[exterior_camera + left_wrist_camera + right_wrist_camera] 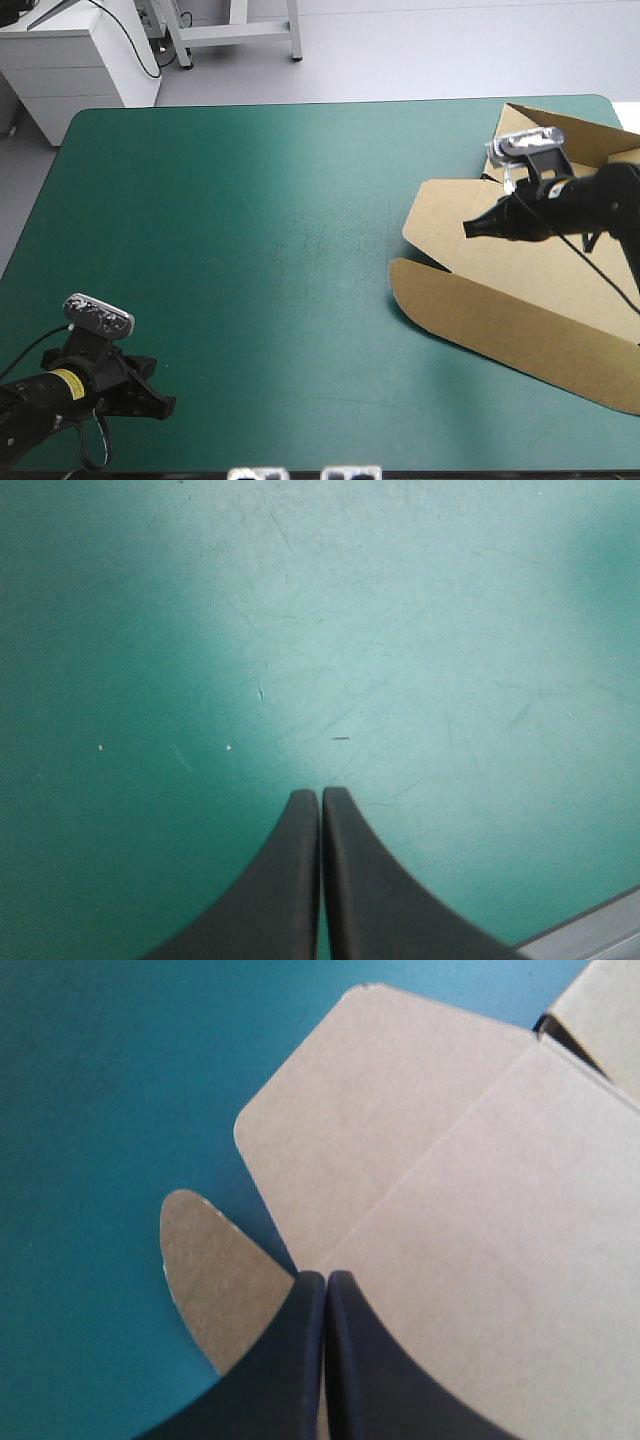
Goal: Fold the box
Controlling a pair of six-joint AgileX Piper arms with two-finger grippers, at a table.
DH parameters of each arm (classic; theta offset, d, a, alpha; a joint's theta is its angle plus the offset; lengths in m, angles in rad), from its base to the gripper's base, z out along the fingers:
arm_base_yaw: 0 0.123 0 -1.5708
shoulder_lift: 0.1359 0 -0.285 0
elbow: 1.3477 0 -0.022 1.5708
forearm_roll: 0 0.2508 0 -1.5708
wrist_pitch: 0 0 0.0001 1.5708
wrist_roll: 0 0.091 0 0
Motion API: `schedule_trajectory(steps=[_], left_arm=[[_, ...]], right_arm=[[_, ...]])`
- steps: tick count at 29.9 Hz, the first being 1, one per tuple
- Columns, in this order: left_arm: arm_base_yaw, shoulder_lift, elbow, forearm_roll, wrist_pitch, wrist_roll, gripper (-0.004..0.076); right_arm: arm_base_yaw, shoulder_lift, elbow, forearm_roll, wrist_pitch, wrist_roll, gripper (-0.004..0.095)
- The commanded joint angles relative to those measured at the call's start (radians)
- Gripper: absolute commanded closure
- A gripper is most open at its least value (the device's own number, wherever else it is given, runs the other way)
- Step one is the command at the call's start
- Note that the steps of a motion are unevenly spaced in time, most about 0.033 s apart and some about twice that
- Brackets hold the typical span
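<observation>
Beneath right gripper (pixel 325 1278), jaws together, brown box (pixel 450 1190), some walls raised

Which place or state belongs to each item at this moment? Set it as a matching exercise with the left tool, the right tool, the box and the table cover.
Column one:
1. left tool
2. right tool
3. box
4. cover

Column two:
A. brown, mostly spread out at the table's right side
B. shut, above the brown board
C. teal-green, bare across the table's middle
D. shut, above bare table near the near left corner

Pairs: 1-D, 2-B, 3-A, 4-C
</observation>
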Motion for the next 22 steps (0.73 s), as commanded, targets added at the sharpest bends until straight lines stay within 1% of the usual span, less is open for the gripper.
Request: schedule_trajectory(steps=[1, 6, 9, 13, 18, 22], left_arm=[[-0.003, 0.000, -0.025, -0.018, -0.057, 0.010, 0.0732], [-0.003, 0.000, -0.019, -0.020, -0.057, 0.010, 0.0732], [-0.003, 0.000, 0.007, -0.020, -0.076, 0.012, 0.0732], [-0.003, 0.000, 0.072, -0.022, -0.117, 0.012, 0.0732], [-0.003, 0.000, 0.137, -0.028, -0.144, 0.012, 0.0732], [-0.003, 0.000, 0.173, -0.032, -0.148, 0.012, 0.0732]], right_arm=[[0.003, -0.138, 0.116, 0.016, -0.070, -0.029, 0.0922], [0.003, -0.293, 0.314, 0.018, -0.120, -0.028, 0.0922], [0.003, -0.385, 0.413, 0.031, -0.155, -0.026, 0.0922], [0.003, -0.506, 0.562, 0.081, -0.194, -0.026, 0.0922], [0.003, -0.631, 0.708, 0.083, -0.201, -0.034, 0.0922], [0.003, -0.736, 0.787, 0.083, -0.201, -0.080, 0.0922]])
